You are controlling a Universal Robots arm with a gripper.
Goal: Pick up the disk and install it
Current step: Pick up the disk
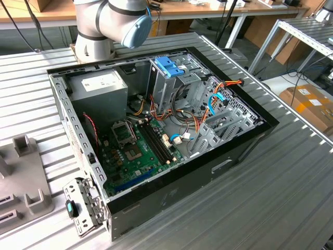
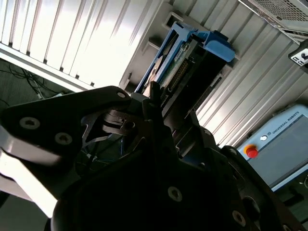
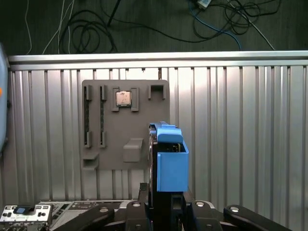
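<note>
Closest to the lens in the second wrist view loomed the dark body of the tool (image 2: 156, 113), its jaws clamped on the disk (image 2: 185, 67). The disk stuck out beyond them in its light-blue carrier rails, connector edge showing. Behind it ran the ribbed metal bench (image 2: 72, 43), with a grey pendant (image 2: 284, 144) and its red button (image 2: 250, 151) off to one side.

In the first wrist view the disk (image 3: 171, 159) appeared edge-on, rising from the tool (image 3: 164, 206). Behind it a grey fixture plate (image 3: 125, 139) lay on the bench, carrying a processor chip (image 3: 123, 98) and two dark memory sticks (image 3: 87, 115). Loose cables (image 3: 86, 29) lay on the dark floor past the bench edge.

In the exterior view an open computer case (image 1: 171, 195) lay on the bench with the arm (image 1: 104, 21) behind it. Inside were a grey power-supply box (image 1: 99, 88), a tall metal cage with a blue handle (image 1: 169, 65), and a green motherboard (image 1: 135, 151). Orange and blue wires (image 1: 208, 112) crowded the space between the cage and the metal brackets (a proper tangle). A metal bracket (image 1: 83, 205) leaned at the case's near corner.
</note>
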